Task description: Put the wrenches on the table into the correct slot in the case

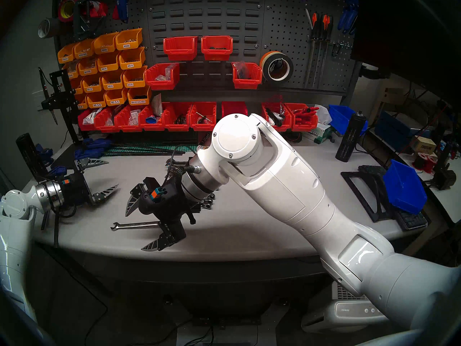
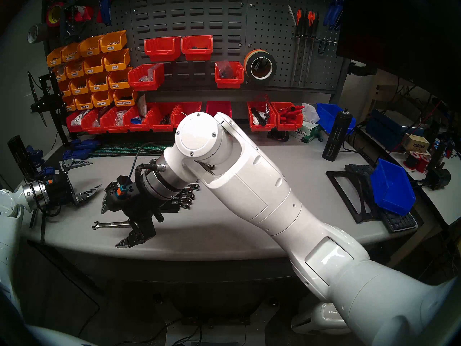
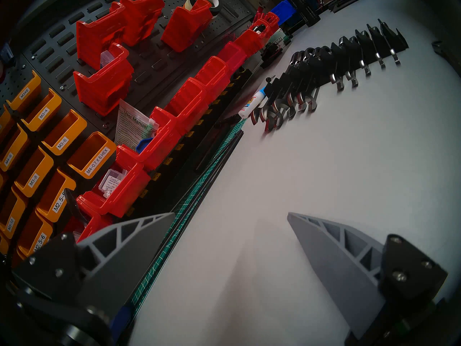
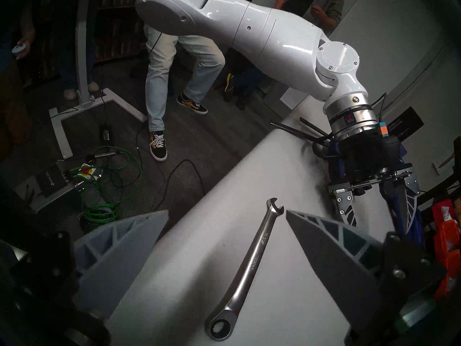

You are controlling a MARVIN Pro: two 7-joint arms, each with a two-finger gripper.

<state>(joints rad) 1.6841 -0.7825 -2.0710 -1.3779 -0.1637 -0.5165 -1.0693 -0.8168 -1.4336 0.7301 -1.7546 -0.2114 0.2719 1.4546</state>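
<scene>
One chrome wrench lies flat on the grey table near the front edge, open jaw to the left. My right gripper is open and straddles it, one finger behind it and one at the front edge. In the right wrist view the wrench lies between the spread fingers, ring end nearest the camera. The black case holds several wrenches; in the head view it shows only in part behind my right wrist. My left gripper is open and empty at the table's left.
A glue bottle lies at the case's far end. A green cutting mat lies at the back, under a row of red bins. A blue bin on a black stand and a black bottle stand at the right.
</scene>
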